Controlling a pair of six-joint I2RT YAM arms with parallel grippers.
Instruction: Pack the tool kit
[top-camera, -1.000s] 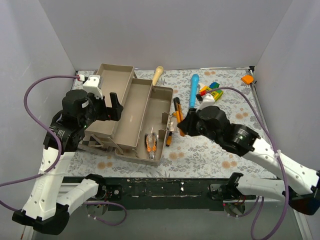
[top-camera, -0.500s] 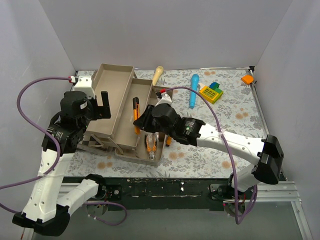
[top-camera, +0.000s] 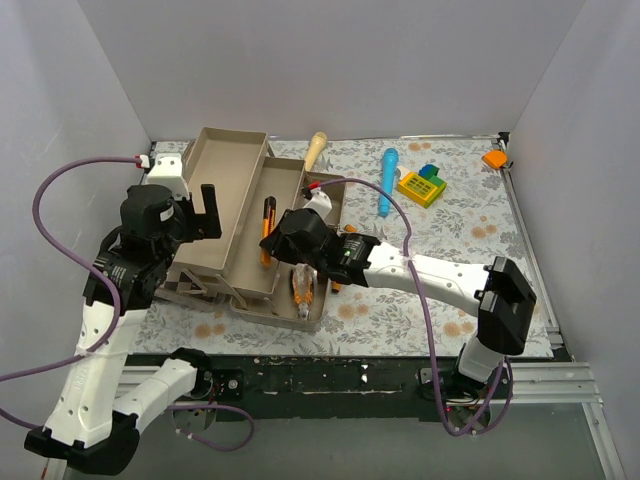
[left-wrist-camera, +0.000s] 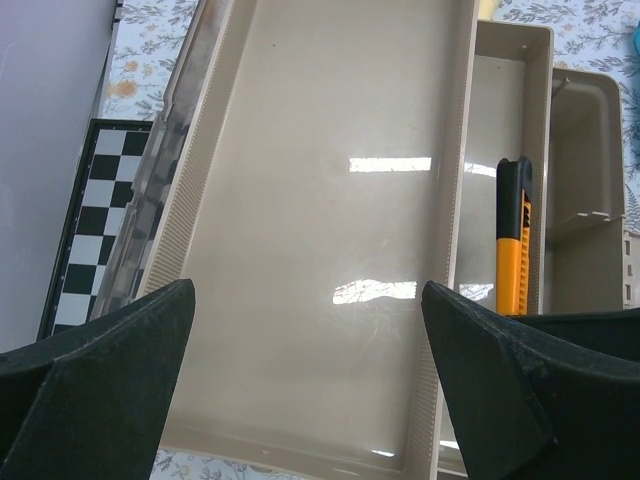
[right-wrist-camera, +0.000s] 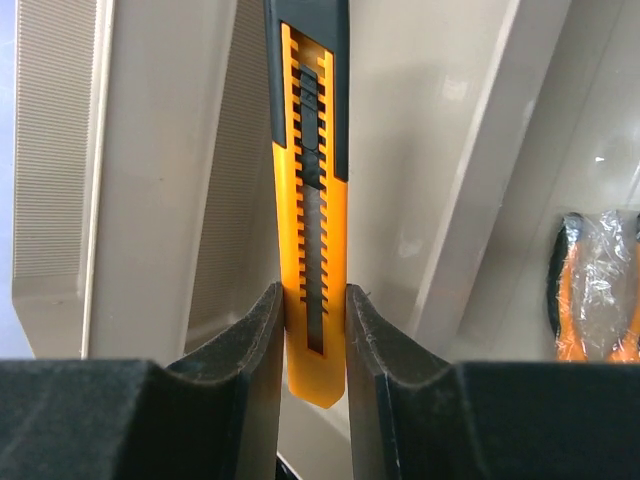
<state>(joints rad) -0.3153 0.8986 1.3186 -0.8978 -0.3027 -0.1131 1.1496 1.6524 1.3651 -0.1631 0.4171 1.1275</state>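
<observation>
1. Your right gripper (right-wrist-camera: 314, 300) is pinching the orange end of a utility knife (right-wrist-camera: 312, 200). Both fingers (right-wrist-camera: 262, 340) press flat against the knife's sides.
2. The knife has a bright orange body with a notched black slider down its middle and a black cap at the far end.
3. From above, you can see the knife (top-camera: 268, 218) over the middle tray (top-camera: 285, 175) of the toolbox (top-camera: 232, 135), lying lengthwise along it. Whether it touches the tray floor cannot be told.
4. The toolbox sits on the left part of the floral table (top-camera: 450, 240). It is folded open in steps, and its trays are plain, glossy tan plastic with ribbed outer walls.
5. The lowest compartment holds orange-and-black-handled pliers (top-camera: 302, 285), which the right wrist view shows wrapped in clear plastic.
6. Your left gripper (left-wrist-camera: 308, 300) hangs above the widest tray with its jaws spread wide, holding nothing. The knife shows at the right of its wrist view.
7. A blue cylindrical tool (top-camera: 387, 180) and a yellow toy block (top-camera: 422, 185) lie on the table, well apart from the toolbox on its right.
</observation>
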